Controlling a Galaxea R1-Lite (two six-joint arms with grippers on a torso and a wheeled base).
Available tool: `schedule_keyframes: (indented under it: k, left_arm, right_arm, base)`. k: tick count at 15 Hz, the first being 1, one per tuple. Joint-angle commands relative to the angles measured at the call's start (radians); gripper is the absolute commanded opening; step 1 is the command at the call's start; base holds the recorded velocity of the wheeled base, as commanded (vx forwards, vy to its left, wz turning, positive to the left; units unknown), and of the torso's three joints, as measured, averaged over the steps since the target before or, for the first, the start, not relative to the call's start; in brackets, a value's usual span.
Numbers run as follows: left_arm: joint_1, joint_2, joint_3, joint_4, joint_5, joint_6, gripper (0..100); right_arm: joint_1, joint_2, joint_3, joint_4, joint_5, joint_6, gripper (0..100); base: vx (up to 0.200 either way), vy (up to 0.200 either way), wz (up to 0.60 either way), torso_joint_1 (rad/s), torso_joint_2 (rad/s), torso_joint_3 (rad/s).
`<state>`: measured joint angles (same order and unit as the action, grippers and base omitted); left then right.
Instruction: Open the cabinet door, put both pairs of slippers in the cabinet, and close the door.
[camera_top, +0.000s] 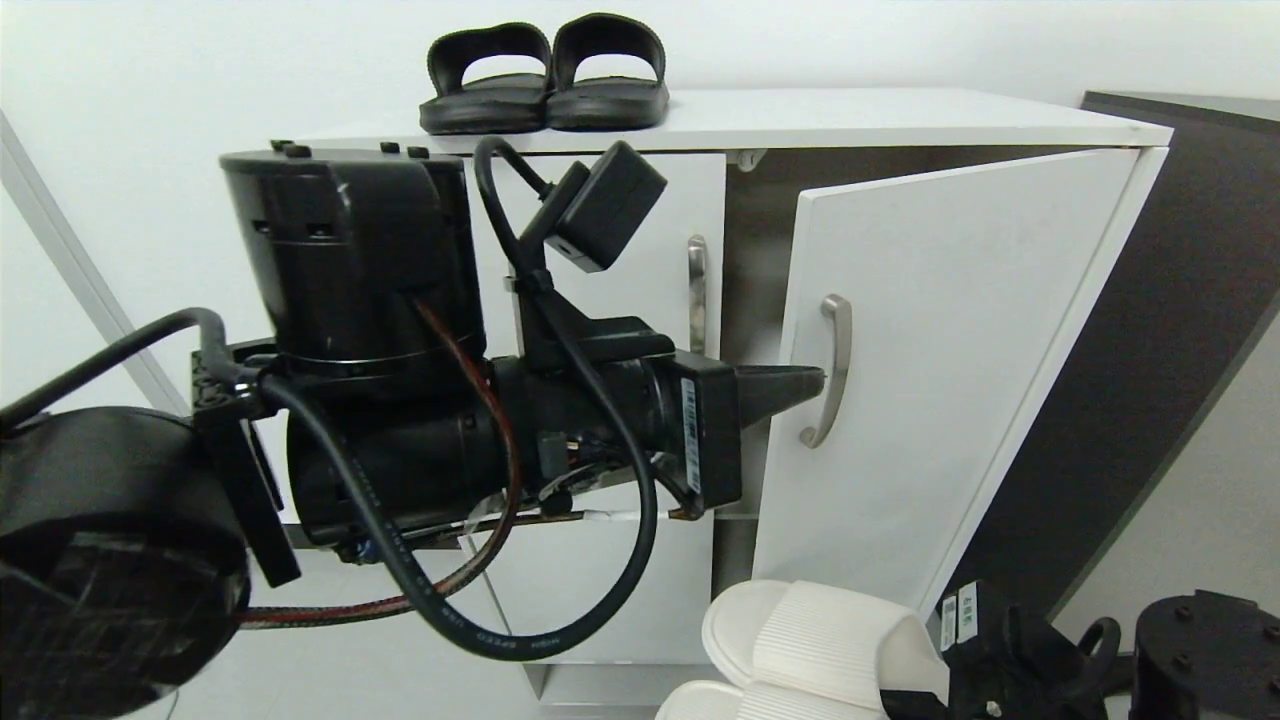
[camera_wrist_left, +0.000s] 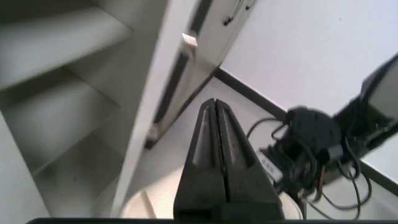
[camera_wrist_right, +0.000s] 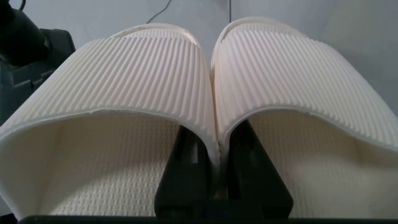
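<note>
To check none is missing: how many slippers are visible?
4. Two black slippers lie side by side on the cabinet top; two white slippers are low before the open door, pinched in the right gripper. More may hide inside.

The wall (camera_top: 140, 70) at the back is plain white; 1 thin grey strip (camera_top: 70, 260) slants across it on the left; a dark panel (camera_top: 1190, 300) stands on the right; beside it is a pale grey part (camera_top: 1225, 500), floor or wall, hard to tell; the light is soft.
</note>
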<state>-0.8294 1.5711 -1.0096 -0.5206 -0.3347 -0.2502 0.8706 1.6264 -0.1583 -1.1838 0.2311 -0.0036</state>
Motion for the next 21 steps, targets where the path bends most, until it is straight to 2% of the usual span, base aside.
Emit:
schedule_keyframes:
  k: [1,4,7,8,10,12,15,17,21]
  left_arm:
    - [0.007,-0.037,0.037,-0.015,0.000,-0.001,0]
    - [0.067,-0.009,0.078,-0.110,-0.003,-0.017,0]
    - [0.107,0.038,0.071,-0.157,-0.009,-0.023,0]
    - [0.118,0.063,0.062,-0.174,-0.010,-0.037,0]
    - [0.124,0.118,0.020,-0.208,-0.009,-0.047,0]
    - [0.128,0.185,-0.055,-0.206,0.000,-0.047,0]
    - [0.131,0.253,-0.118,-0.211,-0.001,-0.049,0]
    - [0.131,0.262,-0.127,-0.211,-0.001,-0.050,0]
    - [0.130,0.270,-0.126,-0.216,0.025,-0.061,0]
  right_arm:
    - [0.011,-0.002,0.006,-0.005,0.001,-0.001,0]
    - [0.028,-0.003,0.022,-0.008,-0.001,-0.004,0]
    - [0.056,-0.010,0.039,-0.005,-0.004,-0.004,0]
    - [0.071,-0.011,0.046,-0.008,-0.004,-0.004,0]
    - [0.096,-0.014,0.060,-0.005,-0.006,-0.004,0]
    - [0.102,-0.011,0.063,-0.003,-0.006,-0.004,0]
    - [0.103,-0.006,0.069,-0.003,-0.004,-0.004,0]
    - [0.110,-0.005,0.072,-0.003,-0.004,-0.004,0]
    - [0.160,-0.005,0.111,-0.002,-0.003,-0.003,0]
  base:
    - [0.000,0.000,0.00,0.000,0.00,0.000]
    - [0.000,0.000,0.00,0.000,0.00,0.000]
    - [0.000,0.000,0.00,0.000,0.00,0.000]
    - [0.000,0.000,0.00,0.000,0.00,0.000]
    - [0.000,0.000,0.00,0.000,0.00,0.000]
    - [0.000,0.000,0.00,0.000,0.00,0.000]
    - [0.000,0.000,0.00,0.000,0.00,0.000]
    - [0.000,0.000,0.00,0.000,0.00,0.000]
    - [-0.200,0.000,0.00,0.006,0.00,-0.005]
